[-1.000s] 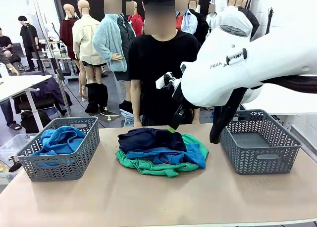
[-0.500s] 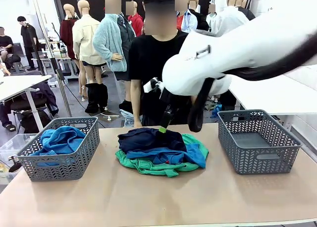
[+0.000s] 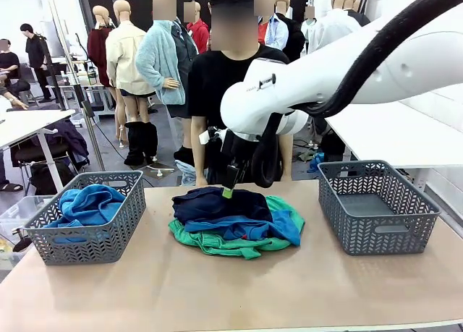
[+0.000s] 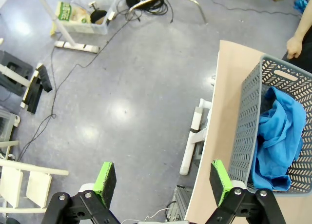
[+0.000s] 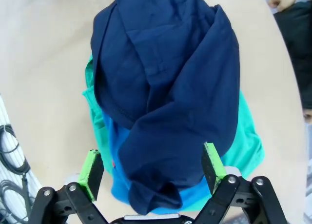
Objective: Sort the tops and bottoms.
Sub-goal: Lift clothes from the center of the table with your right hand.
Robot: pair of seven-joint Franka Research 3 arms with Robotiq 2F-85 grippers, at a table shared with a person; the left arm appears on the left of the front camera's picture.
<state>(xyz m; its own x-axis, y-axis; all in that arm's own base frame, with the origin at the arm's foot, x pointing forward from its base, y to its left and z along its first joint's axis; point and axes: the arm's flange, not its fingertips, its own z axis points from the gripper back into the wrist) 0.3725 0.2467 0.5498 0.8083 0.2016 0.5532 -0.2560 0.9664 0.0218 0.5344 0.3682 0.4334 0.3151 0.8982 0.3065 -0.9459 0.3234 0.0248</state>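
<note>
Front view: the right gripper (image 3: pixel 228 192), jaws spread, hangs just above the navy trousers (image 3: pixel 217 202). They top the centre pile, over one blue shirt (image 3: pixel 249 227) and the green shorts (image 3: pixel 217 247). The other blue shirt (image 3: pixel 87 204) lies in the left basket (image 3: pixel 94 249), and the right basket (image 3: pixel 380 234) stands opposite. That makes two shirts, one pair of trousers, one pair of shorts and two baskets.

Left wrist view: the left gripper (image 4: pixel 163 179), jaws spread, hovers over the floor beside the left basket.

Right wrist view: the trousers look soft, light and floppy, so a raised fold is probably the best place to pinch.
</note>
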